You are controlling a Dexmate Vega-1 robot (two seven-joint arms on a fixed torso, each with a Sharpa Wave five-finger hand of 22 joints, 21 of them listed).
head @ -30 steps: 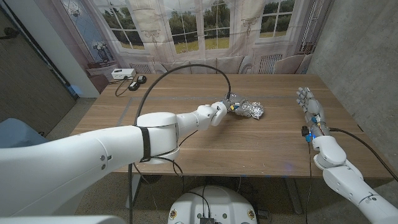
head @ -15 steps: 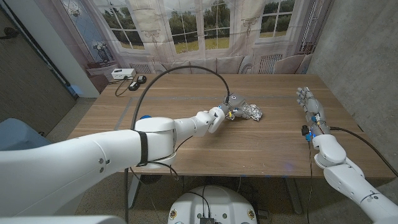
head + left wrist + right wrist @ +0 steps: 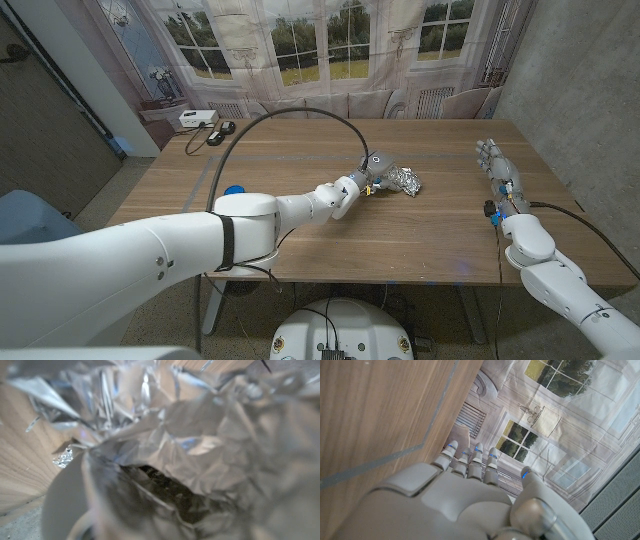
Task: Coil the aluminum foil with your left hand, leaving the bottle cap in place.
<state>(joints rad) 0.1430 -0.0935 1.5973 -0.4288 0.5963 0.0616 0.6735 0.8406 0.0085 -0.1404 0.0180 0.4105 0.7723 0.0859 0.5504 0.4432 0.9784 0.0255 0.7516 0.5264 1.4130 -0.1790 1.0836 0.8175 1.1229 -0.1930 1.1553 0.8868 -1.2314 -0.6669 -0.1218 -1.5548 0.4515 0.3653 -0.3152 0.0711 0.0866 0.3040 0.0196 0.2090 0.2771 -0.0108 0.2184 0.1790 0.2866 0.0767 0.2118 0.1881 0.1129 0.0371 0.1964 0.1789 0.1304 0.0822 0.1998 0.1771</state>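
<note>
Aluminum foil (image 3: 404, 180): crumpled wad, mid-table toward the far edge, coiling judged partly done. Left hand (image 3: 372, 173): on the wad; grip cannot be told. Right hand (image 3: 500, 172): near right edge, fingers straight, empty. Bottle cap (image 3: 233, 190): left, untouched.

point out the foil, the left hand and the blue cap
foil (image 3: 405, 180), head view, on the crumpled lump's middle
left hand (image 3: 370, 172), head view, on the hand where it meets the foil
blue cap (image 3: 233, 190), head view, on its top
</note>
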